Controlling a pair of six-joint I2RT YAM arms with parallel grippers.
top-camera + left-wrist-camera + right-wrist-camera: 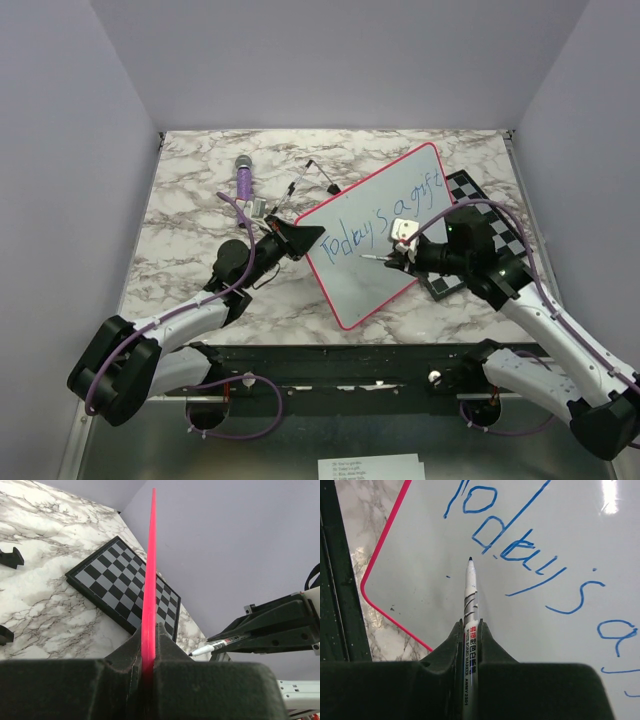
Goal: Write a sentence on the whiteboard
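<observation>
The whiteboard with its pink-red rim is held up in the air over the middle of the table. The sentence, in blue, reads roughly "Today's a gift". My left gripper is shut on the board's left rim, which shows edge-on in the left wrist view between the jaws. My right gripper is shut on a white marker. Its tip sits at the board's surface just below the "d" of the sentence. I cannot tell whether the tip touches. The marker also shows in the left wrist view.
A black-and-white chessboard lies under the board's right side and shows in the left wrist view. A purple microphone and thin black rods lie at the back. Small black pieces lie on the marble.
</observation>
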